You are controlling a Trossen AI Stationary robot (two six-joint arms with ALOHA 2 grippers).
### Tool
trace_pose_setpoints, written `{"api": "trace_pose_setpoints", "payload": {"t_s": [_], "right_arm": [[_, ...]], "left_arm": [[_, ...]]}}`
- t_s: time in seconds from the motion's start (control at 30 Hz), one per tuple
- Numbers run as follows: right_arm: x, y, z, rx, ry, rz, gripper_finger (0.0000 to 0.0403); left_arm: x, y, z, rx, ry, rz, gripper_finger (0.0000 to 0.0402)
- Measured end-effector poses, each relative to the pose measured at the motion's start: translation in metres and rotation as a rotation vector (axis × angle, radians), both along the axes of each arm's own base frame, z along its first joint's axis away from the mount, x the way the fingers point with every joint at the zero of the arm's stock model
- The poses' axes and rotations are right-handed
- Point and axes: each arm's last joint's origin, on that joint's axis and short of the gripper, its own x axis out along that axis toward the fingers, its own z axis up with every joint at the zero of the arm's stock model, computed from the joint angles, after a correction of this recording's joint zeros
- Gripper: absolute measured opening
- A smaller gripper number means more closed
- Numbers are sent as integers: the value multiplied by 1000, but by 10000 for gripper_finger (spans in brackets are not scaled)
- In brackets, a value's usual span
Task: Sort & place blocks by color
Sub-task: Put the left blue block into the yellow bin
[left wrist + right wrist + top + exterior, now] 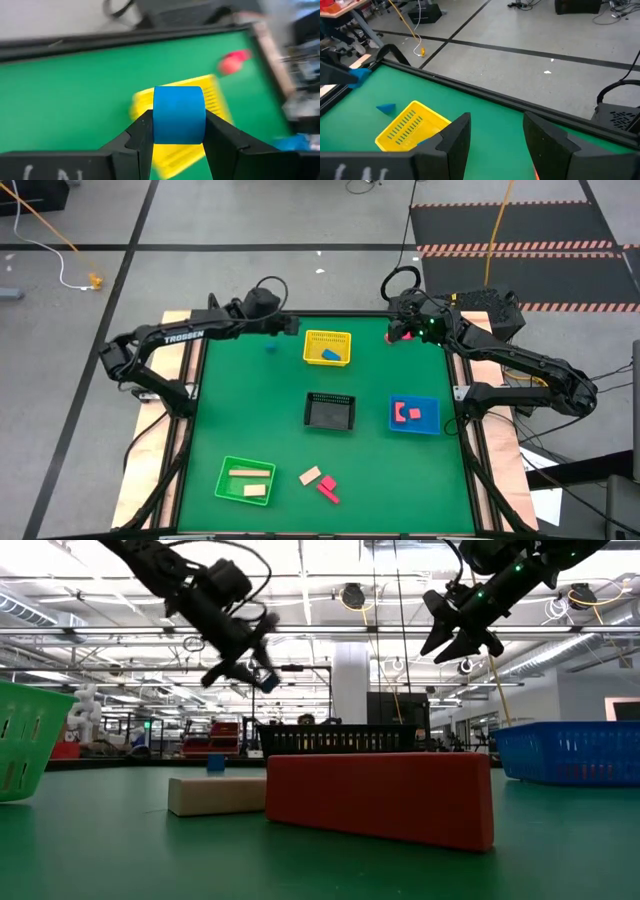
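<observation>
A: Start with the big picture. What sat on the green table (250, 410)?

B: Four mesh baskets. The yellow basket (327, 347) stood at the far side with a blue block (331, 355) already in it, the black basket (330, 411) was in the middle and held nothing I could see, the blue basket (414, 416) to its right held red pieces (407, 413), and the green basket (244, 480) near the front held two pale wooden bars (252, 481).

A: And the loose blocks?

B: A tan block (310, 475) and a red bar (328, 490) lay just beside each other in front, between the green basket and the blue one. Another small blue block (271, 348) rested on the mat left of the yellow basket, and something red (393, 336) lay near the far right edge.

A: The arms?

B: The left gripper (291, 326) hung above the table just left of the yellow basket, fingers clenched on a blue cube (178, 114). The right gripper (407, 327) waited raised near the far right corner, fingers spread and holding nothing.

A: How would that cube handle?

B: I judged it light and rigid, with smooth faces that could slip. The pads (144, 132) pressed two opposite flat sides about mid-height, which looked the sound place to hold. Being so small, it should drop cleanly into the yellow basket with little bounce if let go low.
</observation>
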Motion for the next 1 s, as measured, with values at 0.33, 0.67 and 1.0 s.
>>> {"api": "trace_pose_setpoints", "payload": {"t_s": [0.33,0.67,1.0], "right_arm": [[0,0,0,76,-92,-61,171],[1,1,-2,79,-58,5,171],[-6,5,-14,18,227,96,171]], "left_arm": [[24,-18,3,51,-92,-77,134],[55,-32,-21,84,-100,-96,134],[74,-35,-70,69,34,-107,134]]}}
